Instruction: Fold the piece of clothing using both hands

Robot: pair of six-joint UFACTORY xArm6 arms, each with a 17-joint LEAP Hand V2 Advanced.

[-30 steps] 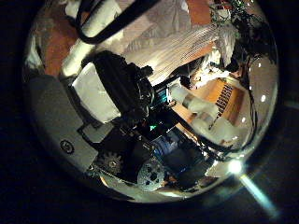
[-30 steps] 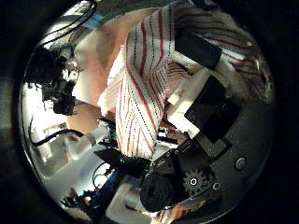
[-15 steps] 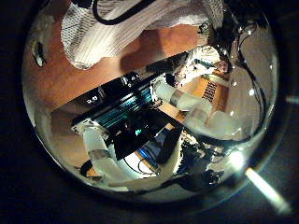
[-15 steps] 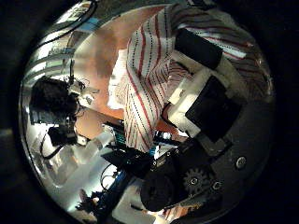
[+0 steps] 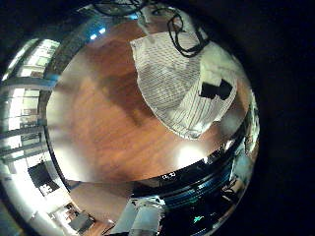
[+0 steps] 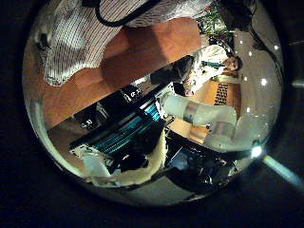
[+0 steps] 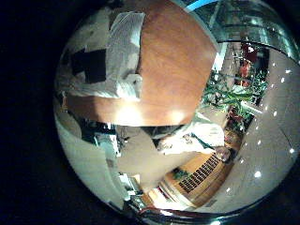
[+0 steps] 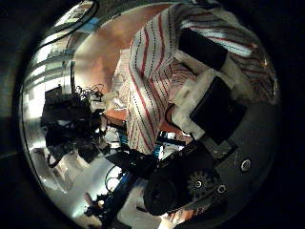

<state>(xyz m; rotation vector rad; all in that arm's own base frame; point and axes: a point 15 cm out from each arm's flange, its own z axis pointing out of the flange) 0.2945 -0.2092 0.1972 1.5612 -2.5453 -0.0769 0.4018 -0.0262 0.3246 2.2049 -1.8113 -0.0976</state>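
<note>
- Striped garment [image 5: 182,84]: a white cloth with thin dark stripes, lying in the upper right of my left little-finger view, spread on the brown wooden table [image 5: 108,128]. In my right thumb view the same cloth [image 8: 152,91] hangs in soft folds through the upper middle of the frame.
- Right hand [image 8: 214,100]: my fingers curl round a bunch of the cloth at the upper right of that view, so this hand is clamped on the garment.
- Left hand: its pale fingers with black pads show clearly in its little-finger view; I cannot tell how its fingers stand. From this palm the garment looks large and close.
- Handling, as I judge it: light, limp fabric that drapes and creases freely, neither fragile nor slippery; it will sag wherever unsupported.
- Where to hold: I judge a corner or hem edge best, pinched at matching points by both hands so that the fold falls straight.
</note>
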